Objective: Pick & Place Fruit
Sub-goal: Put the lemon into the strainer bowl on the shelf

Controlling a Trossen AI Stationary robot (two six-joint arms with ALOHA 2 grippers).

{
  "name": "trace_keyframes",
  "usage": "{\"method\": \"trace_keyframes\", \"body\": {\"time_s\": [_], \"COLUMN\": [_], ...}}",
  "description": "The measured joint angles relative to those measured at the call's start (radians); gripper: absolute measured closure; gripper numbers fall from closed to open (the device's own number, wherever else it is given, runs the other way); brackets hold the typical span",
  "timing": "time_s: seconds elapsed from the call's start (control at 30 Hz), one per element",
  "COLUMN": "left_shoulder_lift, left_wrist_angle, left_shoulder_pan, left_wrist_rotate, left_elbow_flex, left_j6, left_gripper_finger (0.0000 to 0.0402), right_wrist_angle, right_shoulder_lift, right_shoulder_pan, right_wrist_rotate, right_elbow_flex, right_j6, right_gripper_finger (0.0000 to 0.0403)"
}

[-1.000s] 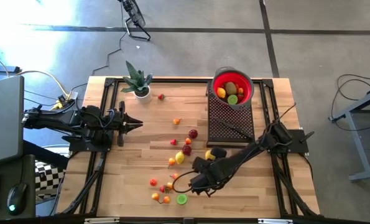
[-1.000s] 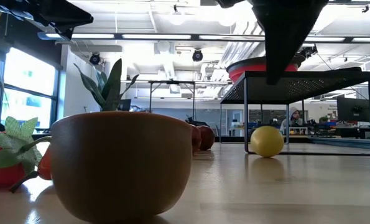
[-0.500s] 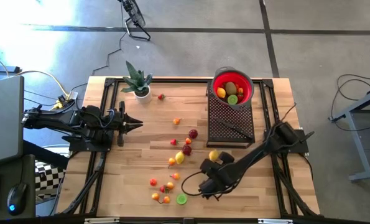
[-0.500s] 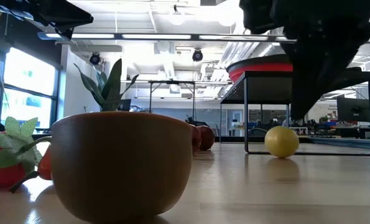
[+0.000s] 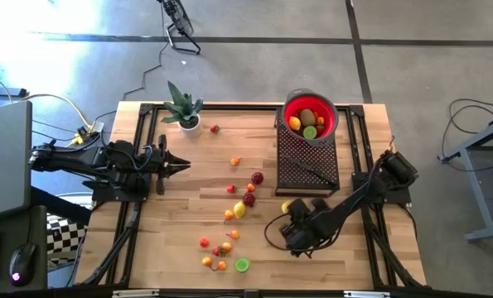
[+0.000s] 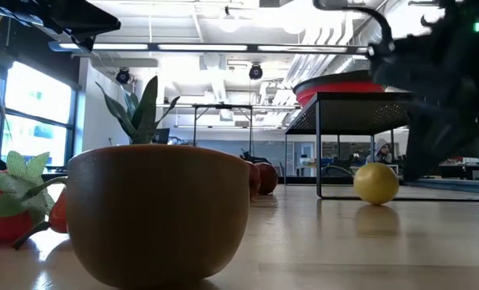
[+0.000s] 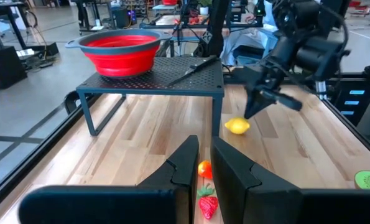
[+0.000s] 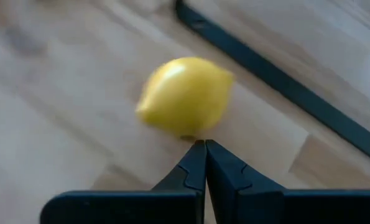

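Grey concrete floor surrounds the wooden desk point(image 5: 188, 165), on which a black perforated stand point(image 5: 307, 159) is set toward the right side. A red bowl point(image 5: 310, 115) rests at the far end of that stand, and orange, yellow and green fruit pieces are seen inside it. A dark knife point(image 5: 306, 170) lies on the stand's mesh top.

Small toy fruits point(image 5: 234, 211), red, orange, yellow and green, round or oval, are scattered over the middle of the desk, with a green slice point(image 5: 243, 265) near the front edge. A lemon point(image 5: 286, 206), bright yellow and oval with a pointed tip, lies on the wood just in front of the stand's near leg; it is also seen from the low view point(image 6: 376, 183) and the left wrist view point(image 7: 237, 126).

The right end effector point(image 8: 204, 155) is held just beside the lemon point(image 8: 185, 96), its fingers pressed together with their tips at the fruit's edge and nothing gripped between them. The left end effector point(image 7: 200, 155) is parked at the desk's left side, its fingers nearly together and empty.

A potted green plant point(image 5: 182, 108) stands at the far left corner, with a small strawberry point(image 5: 215, 129) near it.
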Motion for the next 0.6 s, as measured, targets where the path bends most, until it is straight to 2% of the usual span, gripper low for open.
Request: {"method": "trace_keyframes", "body": {"time_s": [0.23, 0.37, 0.5, 0.6], "left_shoulder_lift": [0.000, 0.000, 0.000, 0.000], "left_wrist_angle": [0.000, 0.000, 0.000, 0.000], "left_shoulder_pan": [0.000, 0.000, 0.000, 0.000], "left_wrist_rotate": [0.000, 0.000, 0.000, 0.000], "left_elbow_flex": [0.000, 0.000, 0.000, 0.000], "left_j6": [0.000, 0.000, 0.000, 0.000], "left_gripper_finger": [0.0365, 0.0365, 0.0365, 0.0365], "right_wrist_angle": [0.004, 0.013, 0.042, 0.072], "right_shoulder_lift": [0.000, 0.000, 0.000, 0.000], "right_shoulder_pan": [0.036, 0.060, 0.080, 0.086], "right_wrist_rotate": [0.124, 0.161, 0.255, 0.285], "right_elbow_flex": [-0.090, -0.133, -0.158, -0.175], "right_j6": [0.183, 0.269, 0.284, 0.290], "right_gripper_finger": [0.0401, 0.0401, 0.0401, 0.0401]}}
